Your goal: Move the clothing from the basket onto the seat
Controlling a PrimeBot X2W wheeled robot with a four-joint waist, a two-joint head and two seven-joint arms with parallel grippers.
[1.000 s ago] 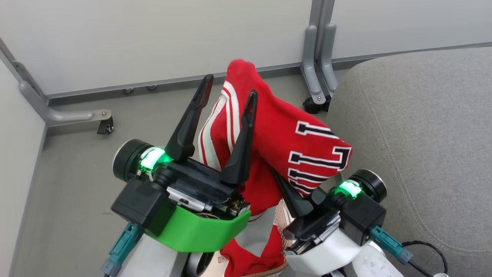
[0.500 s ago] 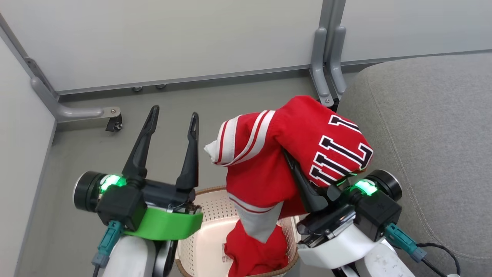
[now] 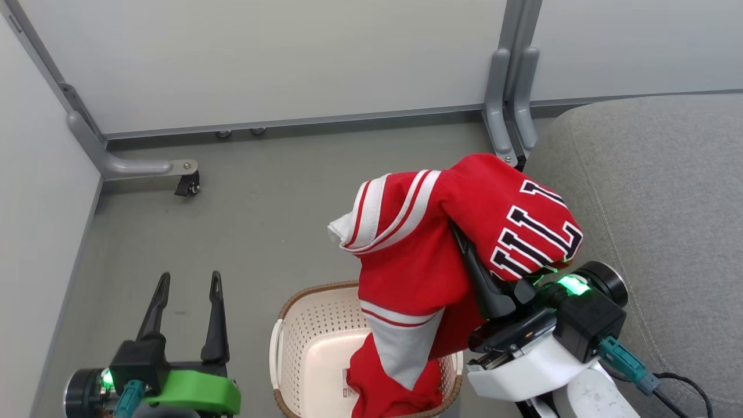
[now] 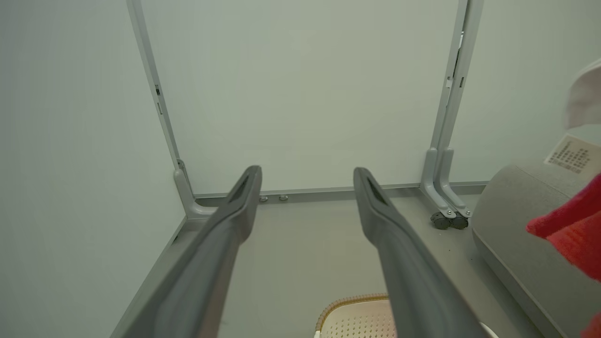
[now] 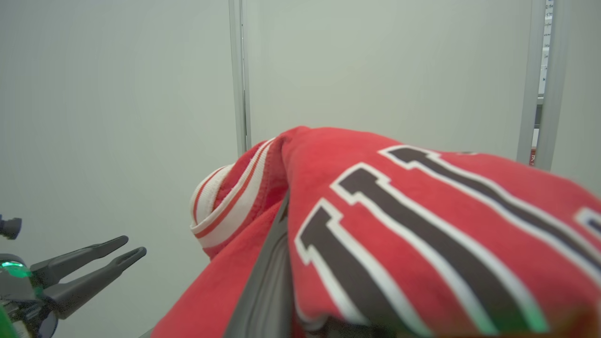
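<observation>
A red jersey (image 3: 464, 220) with white stripe trim and black lettering is draped over my right gripper (image 3: 464, 238), which is shut on it; one dark finger (image 3: 484, 284) shows beneath the cloth. The jersey's lower end hangs down into the cream basket (image 3: 302, 302) on the floor. The grey seat (image 3: 656, 191) lies just right of the jersey. My left gripper (image 3: 188, 281) stands open and empty, left of the basket. In the left wrist view its fingers (image 4: 235, 211) spread wide above the basket rim (image 4: 350, 300). In the right wrist view the jersey (image 5: 422, 197) covers only one of my fingers (image 5: 267, 281).
Grey partition panels stand behind and to the left, with metal feet and castors (image 3: 187, 186) on the floor. A double post foot (image 3: 511, 116) stands by the seat's far corner. A black cable (image 3: 679, 383) runs from my right wrist.
My left gripper has drawn back from the jersey, down and to the left, still open. The right gripper has kept its hold and carried the jersey slightly toward the seat. The camera has shifted.
</observation>
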